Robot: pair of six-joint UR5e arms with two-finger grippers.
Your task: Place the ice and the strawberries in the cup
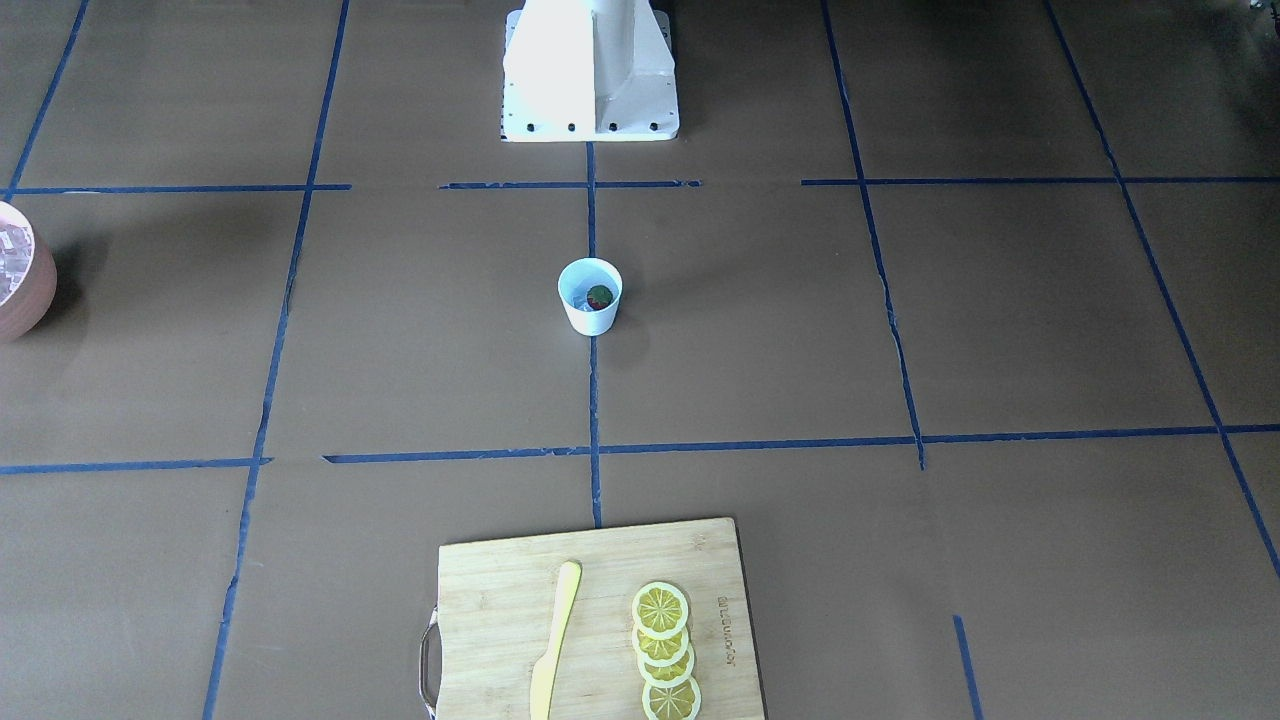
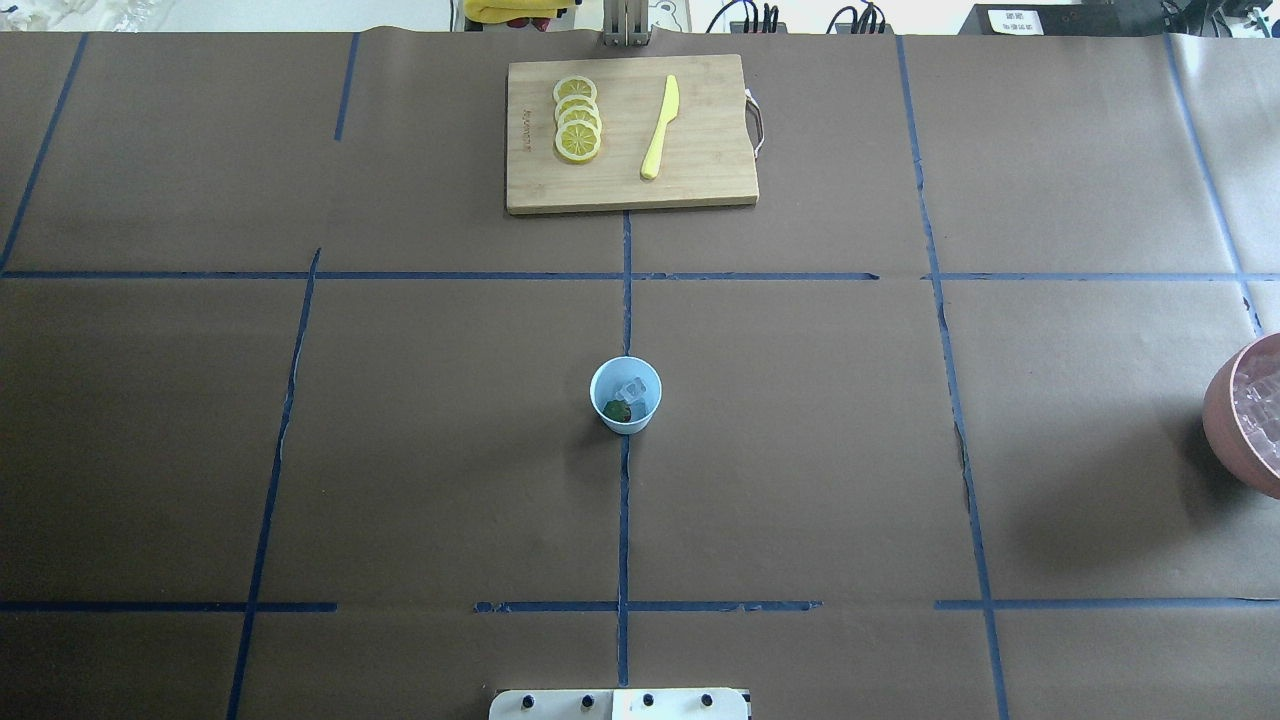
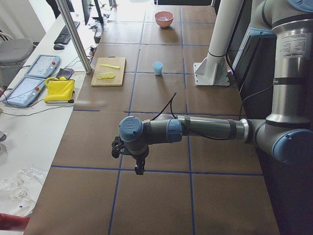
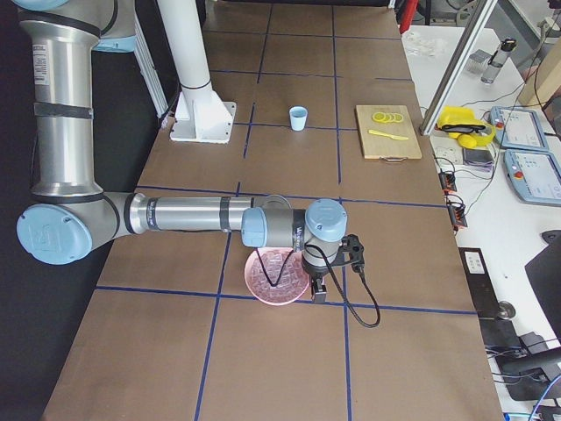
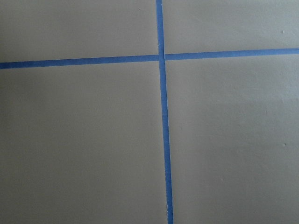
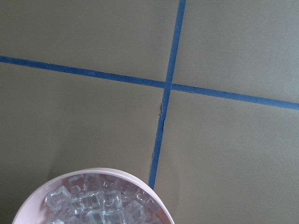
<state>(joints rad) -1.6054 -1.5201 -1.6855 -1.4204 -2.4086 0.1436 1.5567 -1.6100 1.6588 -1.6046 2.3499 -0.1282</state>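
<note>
The small white cup (image 2: 626, 394) stands at the table's centre on a blue tape line. Inside it lie clear ice cubes (image 2: 635, 388) and a strawberry (image 2: 617, 410), whose red body and green top also show in the front-facing view (image 1: 600, 296). My left gripper (image 3: 139, 170) hangs low over bare table far off at the robot's left end. My right gripper (image 4: 319, 295) hovers at the far edge of the pinkish bowl (image 4: 263, 296), which holds several more ice cubes (image 6: 93, 203). I cannot tell whether either gripper is open or shut. No fingers show in the wrist views.
A wooden cutting board (image 2: 700, 180) lies at the table's far edge, carrying lemon slices (image 2: 577, 118) and a yellow knife (image 2: 659, 128). The white robot base (image 1: 590, 75) stands at the near edge. Pendants and a yellow cloth sit on the side bench (image 3: 29, 122).
</note>
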